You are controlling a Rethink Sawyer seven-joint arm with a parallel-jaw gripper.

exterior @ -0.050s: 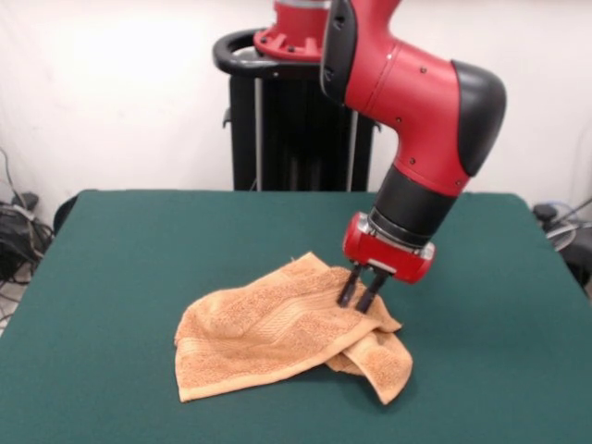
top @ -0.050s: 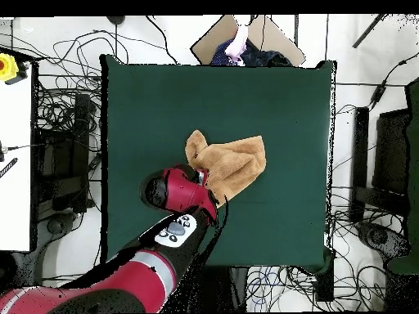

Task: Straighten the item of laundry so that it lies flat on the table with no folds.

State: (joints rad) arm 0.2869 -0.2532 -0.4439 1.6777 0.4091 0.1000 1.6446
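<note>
The item of laundry [exterior @ -0.050s: 268, 338], a peach terry towel, lies rumpled on the green table [exterior @ -0.050s: 139, 250], about midway across and toward the front edge. Its right side is doubled over into a loose flap, and a corner points toward the far side. My gripper [exterior @ -0.050s: 355, 305] comes down from the red arm onto the towel's upper right part. Its two black fingers [exterior @ -0.050s: 348, 289] stand close together, pinching a ridge of cloth. From overhead the towel [top @ -0.050s: 237, 163] sits near the table's [top @ -0.050s: 164, 98] middle, with the red wrist covering its lower left corner and hiding the fingers.
Bare green felt surrounds the towel on every side, widest to the left in the front view. Cables [top @ -0.050s: 57, 123] and equipment crowd the floor around the table. A brown board and dark bundle [top @ -0.050s: 245, 49] sit just past the table's top edge in the overhead view.
</note>
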